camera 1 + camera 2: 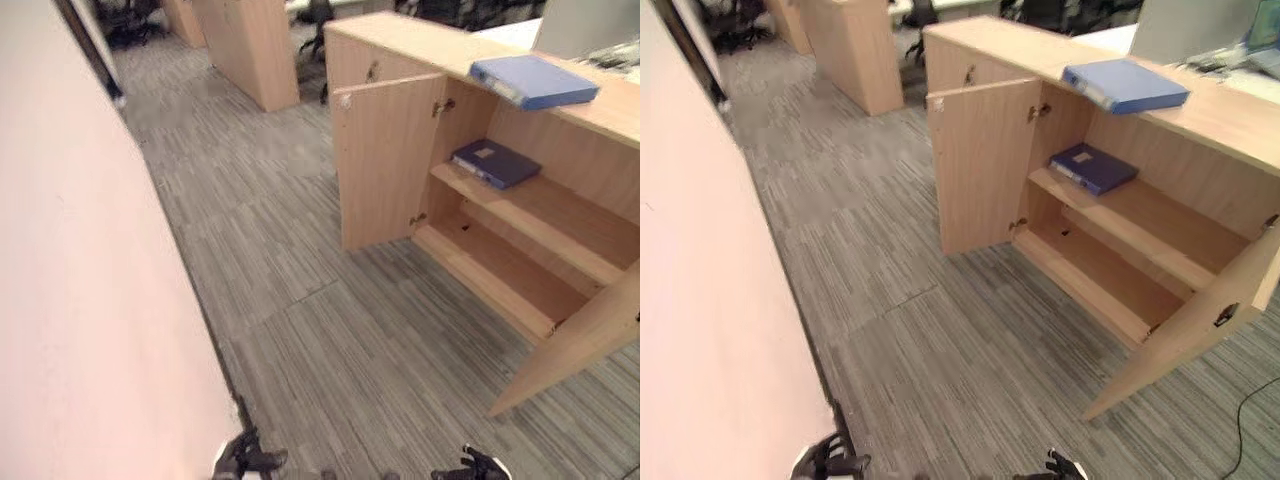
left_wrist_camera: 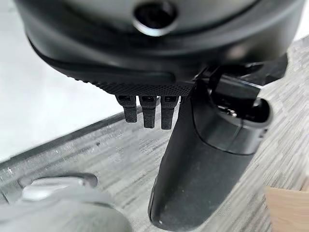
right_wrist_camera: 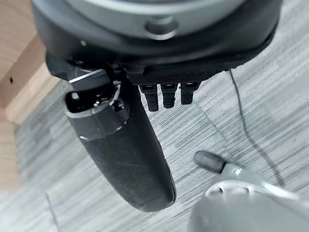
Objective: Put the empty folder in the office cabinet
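A light-blue folder (image 1: 535, 80) lies flat on top of the wooden office cabinet (image 1: 400, 35). A dark-blue folder (image 1: 495, 162) lies on the cabinet's upper shelf (image 1: 540, 205); the lower shelf (image 1: 500, 275) is bare. Both cabinet doors stand open, the left door (image 1: 385, 160) and the right door (image 1: 580, 340). My left hand (image 1: 245, 460) and right hand (image 1: 470, 467) hang low at the near edge, far from the cabinet. In the wrist views the left hand (image 2: 207, 159) and right hand (image 3: 125, 154) have straight fingers over the carpet and hold nothing.
A tall pale pink wall (image 1: 80, 300) runs along the left side. Grey striped carpet (image 1: 330, 340) lies between me and the cabinet. Another wooden unit (image 1: 250, 50) and office chairs (image 1: 318, 15) stand at the back.
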